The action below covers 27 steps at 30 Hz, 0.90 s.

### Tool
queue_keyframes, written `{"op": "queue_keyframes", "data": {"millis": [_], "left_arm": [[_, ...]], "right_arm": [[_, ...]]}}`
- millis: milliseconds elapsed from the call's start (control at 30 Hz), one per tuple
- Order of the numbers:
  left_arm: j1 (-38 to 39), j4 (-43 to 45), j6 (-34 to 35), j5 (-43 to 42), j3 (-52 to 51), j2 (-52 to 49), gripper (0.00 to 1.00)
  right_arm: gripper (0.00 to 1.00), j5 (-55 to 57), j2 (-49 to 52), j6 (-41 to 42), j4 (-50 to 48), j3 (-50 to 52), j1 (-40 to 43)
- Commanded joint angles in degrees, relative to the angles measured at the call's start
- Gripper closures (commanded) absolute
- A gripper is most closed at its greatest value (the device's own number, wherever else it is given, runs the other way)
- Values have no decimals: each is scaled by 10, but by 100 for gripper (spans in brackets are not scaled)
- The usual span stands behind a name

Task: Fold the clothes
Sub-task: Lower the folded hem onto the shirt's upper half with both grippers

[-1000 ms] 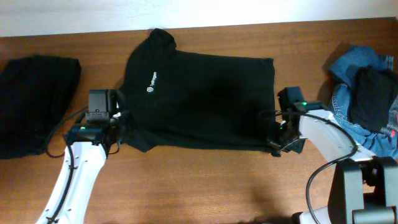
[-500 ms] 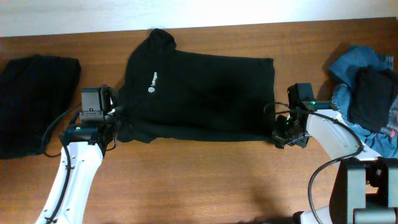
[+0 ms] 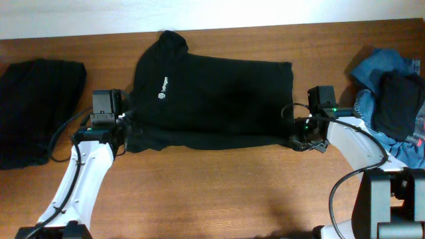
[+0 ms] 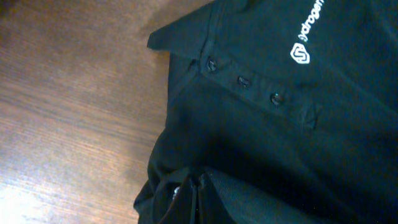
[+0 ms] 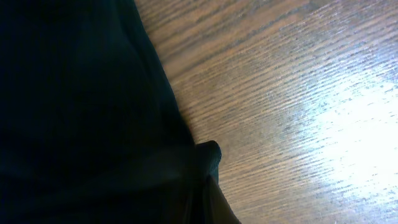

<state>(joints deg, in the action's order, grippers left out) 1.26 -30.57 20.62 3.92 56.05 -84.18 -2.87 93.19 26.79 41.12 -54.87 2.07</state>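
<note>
— Where is the black shirt [image 3: 212,99]?
— Flat on the worktop [image 3: 212,192], stretched sideways. My left hand [image 3: 125,131] is clamped on its near left edge, my right hand [image 3: 297,139] on its near right corner. The far edge is straight ahead.

Soft even light, glare on table [image 5: 354,112], black shirt [image 5: 74,93] underexposed, close-ups soft

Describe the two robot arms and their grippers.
Both arms have smooth white curved links: left arm, right arm. Each ends in a black boxy gripper: left gripper, right gripper. Thin black cables loop alongside; a green light glows on the right.
</note>
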Motion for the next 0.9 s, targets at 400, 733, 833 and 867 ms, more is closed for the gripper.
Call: {"op": "queue_keyframes", "data": {"millis": [400,733,833,867], "left_arm": [[-8,45,-3,20,15,-3,99],[-41,44,-6,19,18,-3,99],[-40,44,-10,19,18,-3,99],[-40,45,-10,20,18,-3,100]], "right_arm": [[96,4,2,-17,-41,-13,3],[96,4,2,-95,-37,-52,3],[96,4,2,-108,-44,-53,3],[96,3,2,-116,-45,-53,3]]}}
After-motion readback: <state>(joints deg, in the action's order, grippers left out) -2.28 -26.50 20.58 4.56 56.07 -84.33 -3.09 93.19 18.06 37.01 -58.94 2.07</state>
